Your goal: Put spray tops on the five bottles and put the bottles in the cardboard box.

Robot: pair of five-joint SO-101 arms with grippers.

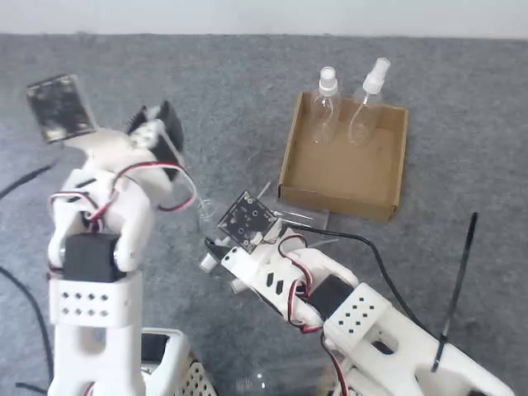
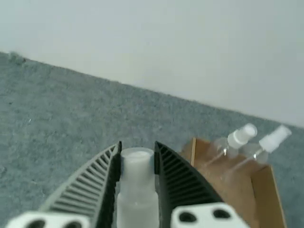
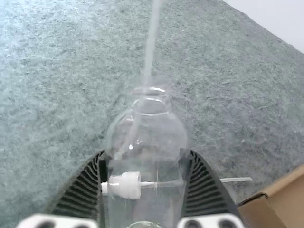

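Left tool (image 2: 137, 148) is pinched shut on a white spray top (image 2: 137, 178), jaws squeezing its collar from both sides. The thin dip tube (image 1: 191, 188) hangs off it, slanting down and away towards the other arm. Right tool (image 3: 145, 156) is closed around a clear bottle (image 3: 147, 126), gripping the body low so the open neck juts out past the fingertips, free to receive. And look at that: the tube's end is right at the mouth, running in through the neck by the look of it. That's the reason for the two-arm setup, I'd say: one steadies, the other threads and seats. The top itself sits well short of the neck, so this one isn't on yet. Under the right tool, seen through the bottle wall, a loose spray top (image 3: 121, 185) lies on the counter (image 3: 52, 71). Beyond the left tool's tips and off to one side, the cardboard box (image 2: 267, 190) holds two capped bottles (image 1: 326, 107) at its far wall.
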